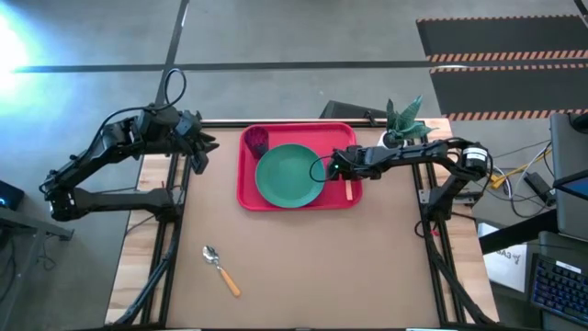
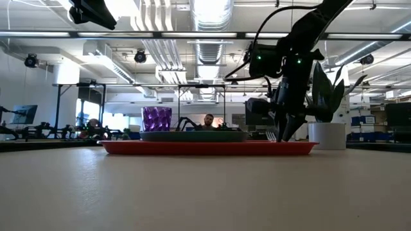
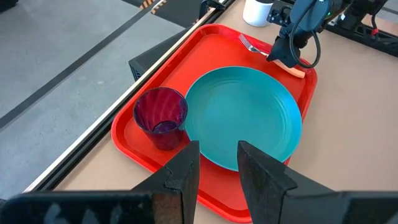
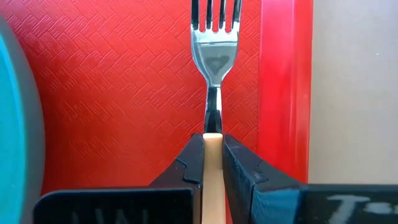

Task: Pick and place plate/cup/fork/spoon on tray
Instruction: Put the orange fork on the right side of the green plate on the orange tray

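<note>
R gripper (image 4: 212, 155) has its jaws closed on the fork (image 4: 214, 56) by the orange handle — grip sits at the front of the handle, just below the neck, over the tray (image 1: 299, 131), at 3 o'clock of the plate (image 1: 288, 175). Fork: silver tines, pale handle. L gripper (image 3: 219, 163) waits off-tray, jaws apart, empty.
</note>
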You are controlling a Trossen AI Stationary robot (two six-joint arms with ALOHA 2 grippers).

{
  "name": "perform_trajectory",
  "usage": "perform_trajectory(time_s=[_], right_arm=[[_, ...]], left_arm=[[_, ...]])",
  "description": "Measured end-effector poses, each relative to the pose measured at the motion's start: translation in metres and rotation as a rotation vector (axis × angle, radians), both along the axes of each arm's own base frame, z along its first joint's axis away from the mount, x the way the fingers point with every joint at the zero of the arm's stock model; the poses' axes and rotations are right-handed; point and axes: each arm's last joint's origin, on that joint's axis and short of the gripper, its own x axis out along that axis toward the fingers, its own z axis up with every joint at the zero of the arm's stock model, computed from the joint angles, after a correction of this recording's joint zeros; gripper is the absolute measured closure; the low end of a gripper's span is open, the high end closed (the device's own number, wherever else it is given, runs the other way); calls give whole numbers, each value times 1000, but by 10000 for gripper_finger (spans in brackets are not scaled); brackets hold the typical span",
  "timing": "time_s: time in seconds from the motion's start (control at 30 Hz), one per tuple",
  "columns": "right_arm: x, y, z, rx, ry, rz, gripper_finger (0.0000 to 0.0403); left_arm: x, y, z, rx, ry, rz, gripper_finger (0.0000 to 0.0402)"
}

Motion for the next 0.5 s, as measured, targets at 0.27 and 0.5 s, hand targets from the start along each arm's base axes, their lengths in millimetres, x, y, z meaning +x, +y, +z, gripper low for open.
perform_trajectory(time_s=[0.27,0.5], right_arm=[[0,0,0,-2,-3,-1,353],[1,0,0,-3,-7,0,354]], left_arm=[[0,0,0,0,0,0,311],[0,0,0,0,0,0,311]])
